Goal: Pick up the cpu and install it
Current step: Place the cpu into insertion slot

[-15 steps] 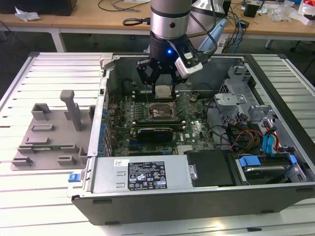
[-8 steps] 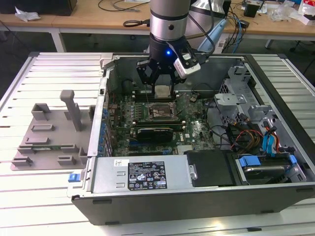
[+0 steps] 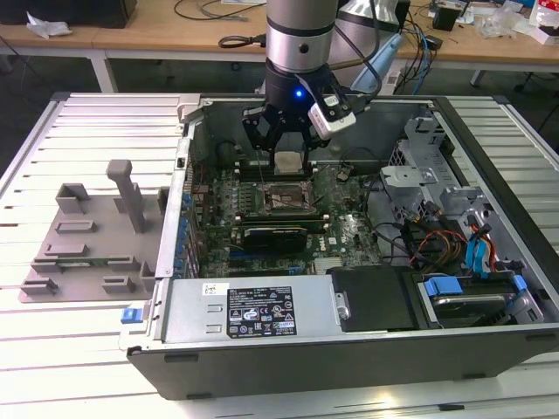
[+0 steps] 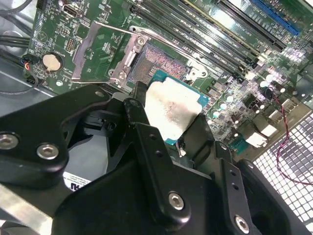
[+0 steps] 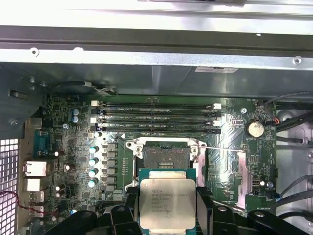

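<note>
Half the job looks done, I'd say. The pick-up part is sorted: the cpu point(image 5: 167, 203) is up in the air, pinched by its edges between the fingers of the gripper point(image 3: 287, 162), which is about half open. It hangs inside the open computer case point(image 3: 349, 349), above the motherboard and near the socket point(image 5: 165, 157). Can't tell if it's squarely lined up.

Seating it is what's left. The socket is bare, with its metal load plate point(image 4: 105, 49) flipped open.

Other stuff around:
- memory slots point(image 5: 156, 117) right beside the socket
- a coin cell point(image 5: 255, 129)
- a memory module standing in its slot on the socket's near side in the exterior view
- a tangle of cables point(image 3: 437, 240) toward the exterior view's right
- the grey tray point(image 3: 87, 236) well apart, on the exterior view's left

Nothing sits between chip and socket, but that raised plate is close by.
</note>
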`<state>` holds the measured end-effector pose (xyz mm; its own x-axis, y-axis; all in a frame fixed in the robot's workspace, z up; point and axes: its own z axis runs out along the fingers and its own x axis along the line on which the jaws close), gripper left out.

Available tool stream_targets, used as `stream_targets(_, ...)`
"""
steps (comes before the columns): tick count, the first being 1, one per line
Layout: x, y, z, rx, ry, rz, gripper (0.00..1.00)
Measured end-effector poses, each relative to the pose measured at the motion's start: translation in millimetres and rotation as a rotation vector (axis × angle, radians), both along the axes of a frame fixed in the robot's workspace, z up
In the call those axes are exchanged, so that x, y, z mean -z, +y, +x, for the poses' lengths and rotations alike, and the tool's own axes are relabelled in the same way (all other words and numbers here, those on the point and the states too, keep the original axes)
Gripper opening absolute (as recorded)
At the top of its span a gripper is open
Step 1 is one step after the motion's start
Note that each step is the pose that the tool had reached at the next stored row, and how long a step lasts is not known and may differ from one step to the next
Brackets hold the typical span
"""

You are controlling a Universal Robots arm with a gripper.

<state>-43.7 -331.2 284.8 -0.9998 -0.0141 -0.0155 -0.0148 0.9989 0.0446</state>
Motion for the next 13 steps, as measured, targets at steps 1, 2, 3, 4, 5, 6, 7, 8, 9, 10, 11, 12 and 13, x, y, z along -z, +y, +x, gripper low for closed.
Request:
stream_targets(1,0.0,0.0,0.0,0.0,0.0,0.0,0.55)
stream_targets(2,0.0,0.0,0.0,0.0,0.0,-0.0001,0.55)
stream_targets(3,0.0,0.0,0.0,0.0,0.0001,-0.0001,0.55)
stream_targets(4,0.0,0.0,0.0,0.0,0.0,0.0,0.55)
stream_targets(5,0.1,0.0,0.0,0.0,0.0,-0.0001,0.55)
stream_targets(6,0.1,0.0,0.0,0.0,0.0001,-0.0001,0.55)
stream_targets(7,0.1,0.0,0.0,0.033,0.0001,0.0,0.55)
stream_targets(8,0.1,0.0,0.0,0.067,0.0,0.0,0.55)
stream_targets(9,0.2,0.0,0.0,0.11,0.0001,0.0,0.55)
stream_targets(10,0.2,0.0,0.0,0.151,0.0001,0.0,0.55)
stream_targets(11,0.2,0.0,0.0,0.176,0.0001,0.0,0.55)
stream_targets(12,0.3,0.0,0.0,0.214,0.0,0.0001,0.55)
stream_targets(13,0.4,0.0,0.0,0.236,0.0,0.0001,0.55)
